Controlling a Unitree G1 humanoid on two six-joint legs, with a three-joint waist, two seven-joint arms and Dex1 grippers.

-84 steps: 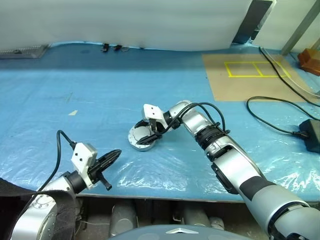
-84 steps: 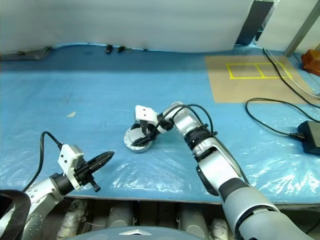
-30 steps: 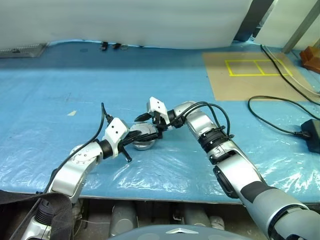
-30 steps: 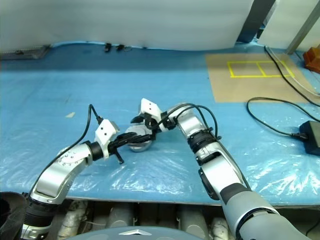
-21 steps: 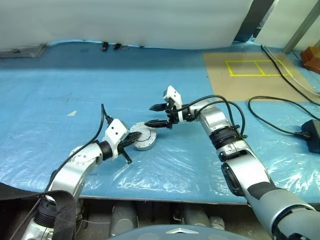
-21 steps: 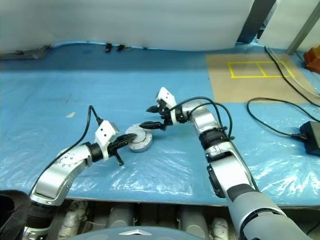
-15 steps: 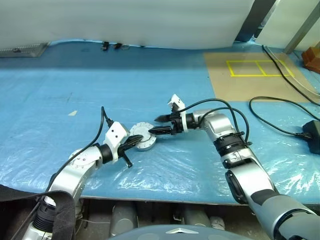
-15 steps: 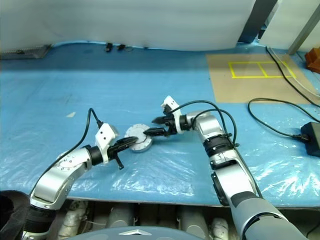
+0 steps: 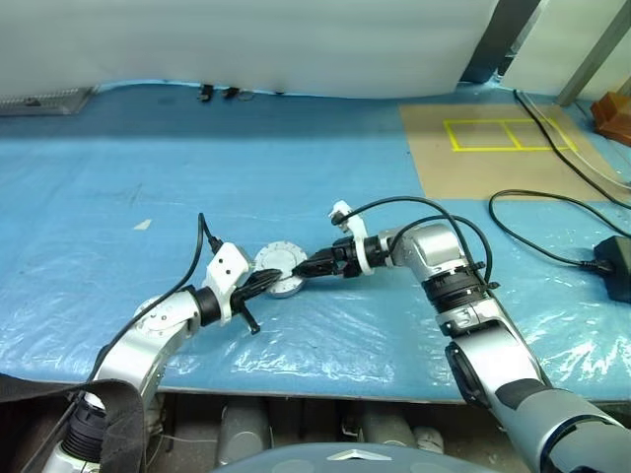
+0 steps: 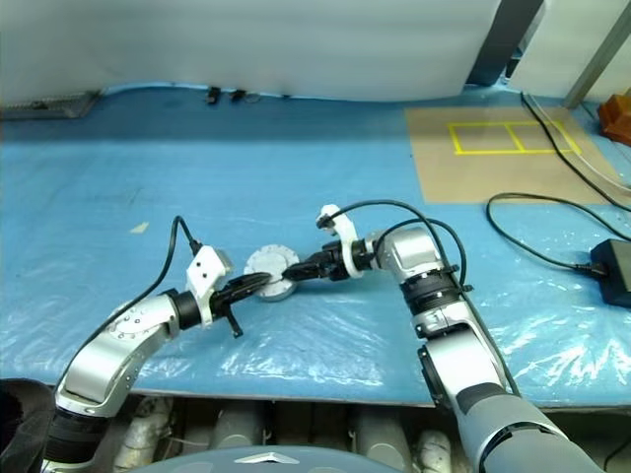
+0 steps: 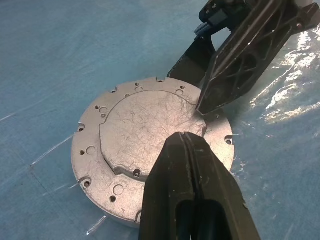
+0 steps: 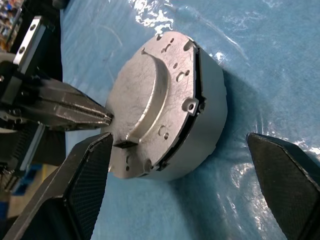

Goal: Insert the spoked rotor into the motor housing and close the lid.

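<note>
The motor housing (image 9: 279,273), a short silver can, sits on the blue sheet near mid-table. The lid (image 11: 150,125) lies flat on it, plain grey side up. The tip of my left gripper (image 11: 186,136) is shut and rests on the lid near its edge; it reaches in from the left (image 9: 266,281). My right gripper (image 12: 178,140) comes in low from the right, open wide. One finger (image 12: 85,180) stands before the lid face and the other (image 12: 285,170) past the can's base. The spoked rotor is hidden.
A brown cardboard sheet (image 9: 493,148) marked with yellow tape lies at the back right. Black cables (image 9: 532,212) and a black box (image 9: 616,266) lie at the right edge. The table's front edge (image 9: 296,379) runs just below the arms.
The lid lay on the housing and is still down on it. My left arm reached in to it. My right gripper rose, rolled and sank low beside it.
</note>
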